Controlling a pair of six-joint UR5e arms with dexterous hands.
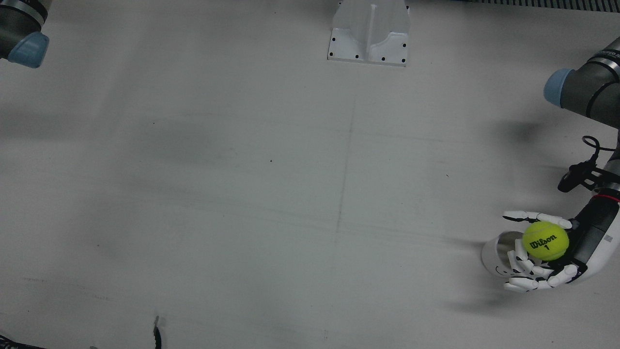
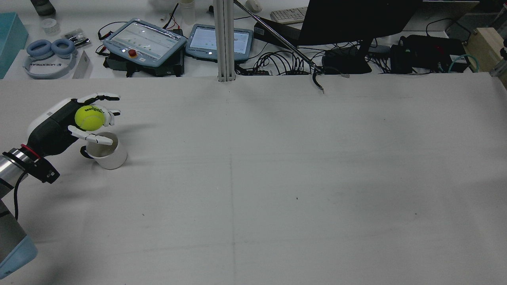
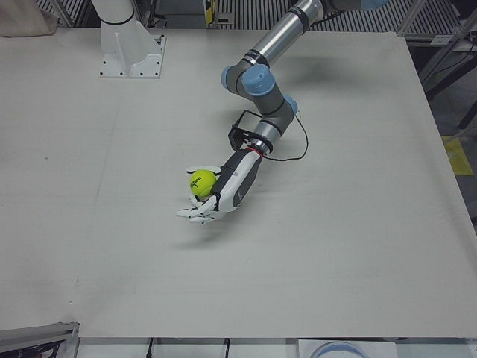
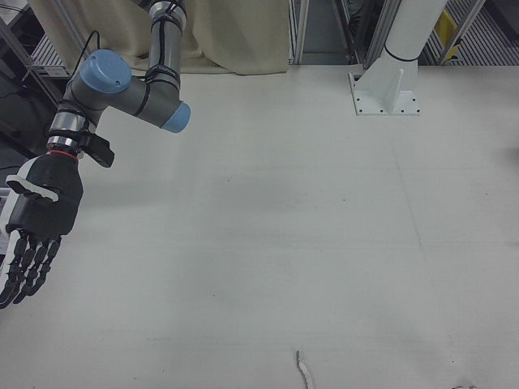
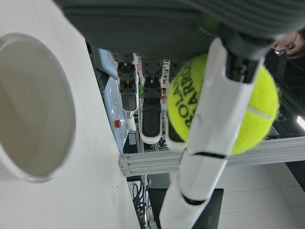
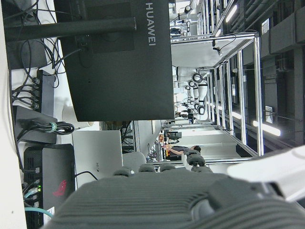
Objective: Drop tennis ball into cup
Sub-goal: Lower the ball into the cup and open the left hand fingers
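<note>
My left hand [image 2: 55,126] is shut on the yellow-green tennis ball [image 2: 90,118] and holds it above the table. The white cup [image 2: 106,152] stands on the table just below the hand, mouth up and empty. In the front view the ball [image 1: 546,241] sits beside the cup's mouth [image 1: 501,245], near its rim, with the fingers [image 1: 530,269] over the cup. The left hand view shows the cup's opening [image 5: 33,109] and the ball [image 5: 257,119] between the fingers. My right hand [image 4: 36,215] hangs open and empty, far from the cup.
A white pedestal [image 1: 368,34] stands at the table's robot side. Beyond the far edge in the rear view lie teach pendants [image 2: 144,39], a monitor [image 2: 348,23] and cables. A short black cable end [image 1: 156,334] lies near the operators' edge.
</note>
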